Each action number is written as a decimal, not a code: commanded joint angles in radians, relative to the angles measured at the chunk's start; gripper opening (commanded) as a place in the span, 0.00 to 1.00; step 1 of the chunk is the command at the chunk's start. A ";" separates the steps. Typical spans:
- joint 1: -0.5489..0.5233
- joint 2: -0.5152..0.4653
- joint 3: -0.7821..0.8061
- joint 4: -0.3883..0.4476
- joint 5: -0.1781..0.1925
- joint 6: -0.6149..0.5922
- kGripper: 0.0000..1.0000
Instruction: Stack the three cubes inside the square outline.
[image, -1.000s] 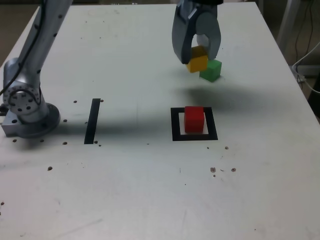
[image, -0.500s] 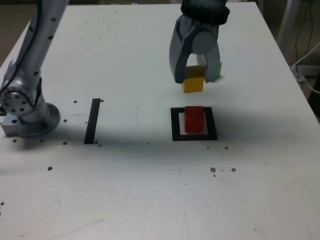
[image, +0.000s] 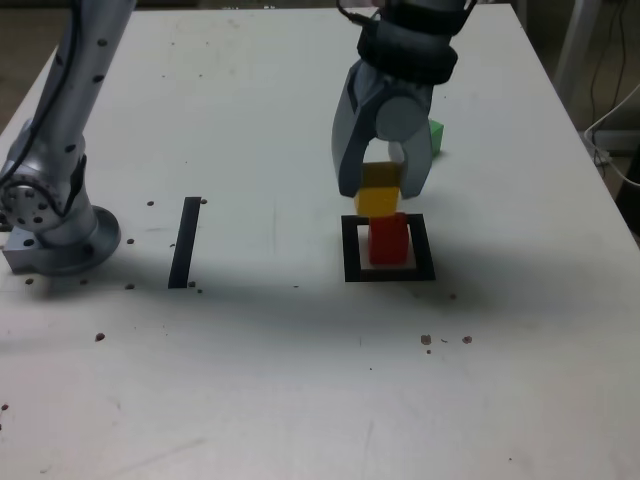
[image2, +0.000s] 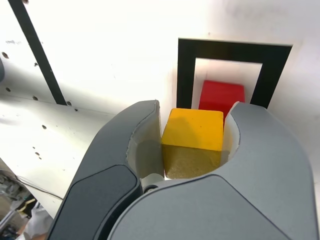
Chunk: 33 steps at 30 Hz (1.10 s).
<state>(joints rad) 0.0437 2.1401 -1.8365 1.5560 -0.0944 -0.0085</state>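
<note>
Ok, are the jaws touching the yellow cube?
Touching. The wrist view shows the yellow cube clamped between the jaws, one against each of two opposite sides.

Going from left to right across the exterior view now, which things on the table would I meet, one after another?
The grey arm base, then the straight black strip, then the red cube inside the square outline, then the green cube.

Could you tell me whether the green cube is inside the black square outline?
No, the green cube sits outside the square outline, behind the end effector.
</note>
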 joint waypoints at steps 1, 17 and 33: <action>-0.006 0.000 0.005 0.005 -0.004 -0.002 0.28; -0.010 0.035 0.004 -0.044 -0.017 0.013 0.28; -0.010 0.043 0.031 -0.078 -0.026 0.019 0.92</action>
<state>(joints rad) 0.0360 2.1793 -1.8097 1.4826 -0.1178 0.0085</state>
